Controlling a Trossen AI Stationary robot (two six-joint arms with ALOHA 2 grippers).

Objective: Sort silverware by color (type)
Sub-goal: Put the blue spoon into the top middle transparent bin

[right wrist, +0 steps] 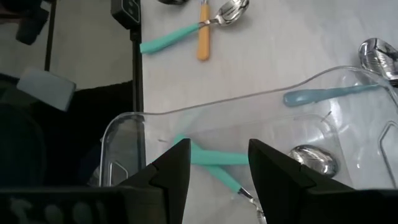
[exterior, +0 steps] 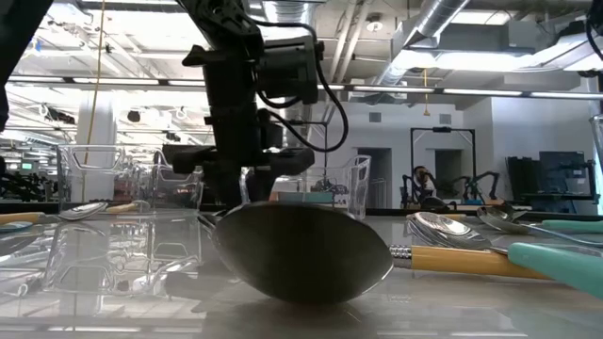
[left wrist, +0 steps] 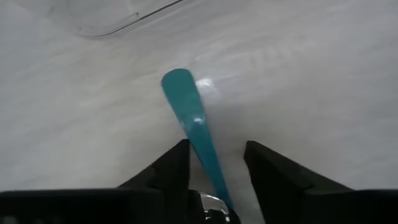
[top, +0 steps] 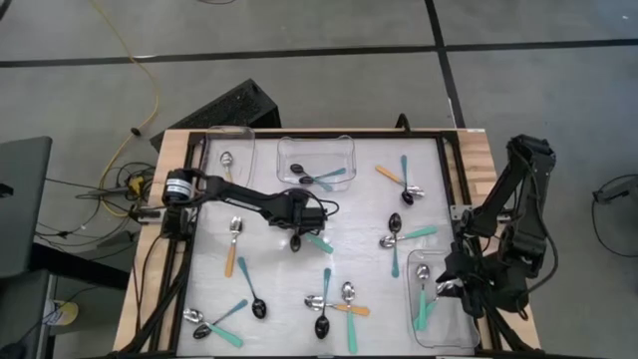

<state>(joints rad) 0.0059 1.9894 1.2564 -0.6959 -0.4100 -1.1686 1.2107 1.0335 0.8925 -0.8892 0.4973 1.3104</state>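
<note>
Grey floor lies all around a pale table [top: 359, 214] when seen from above, and spoons with teal, blue and orange handles are spread over it. From the table's middle, one clear bin [top: 317, 160] sits at about 12 o'clock with two spoons inside, another bin [top: 235, 150] at about 10 o'clock holds one spoon, and a third bin [top: 439, 299] at about 4 o'clock holds teal spoons [top: 424, 299]. The left gripper [top: 302, 224] is down near the middle, right over a dark spoon with a teal handle [top: 317, 242]. The right gripper [top: 461, 284] hangs at the third bin's edge. From table height, a big dark spoon bowl [exterior: 301, 250] fills the front, with the left arm standing behind it and an orange-handled spoon [exterior: 452, 254] at 3 o'clock. From the left wrist, the teal handle [left wrist: 193, 127] runs between the two fingers [left wrist: 171, 171], which stand a little apart on each side; they may be touching it, but that is hard to see. From the right wrist, the fingers [right wrist: 174, 165] are partly open over the bin wall [right wrist: 249, 102], holding nothing, with teal handles [right wrist: 214, 158] below.
</note>
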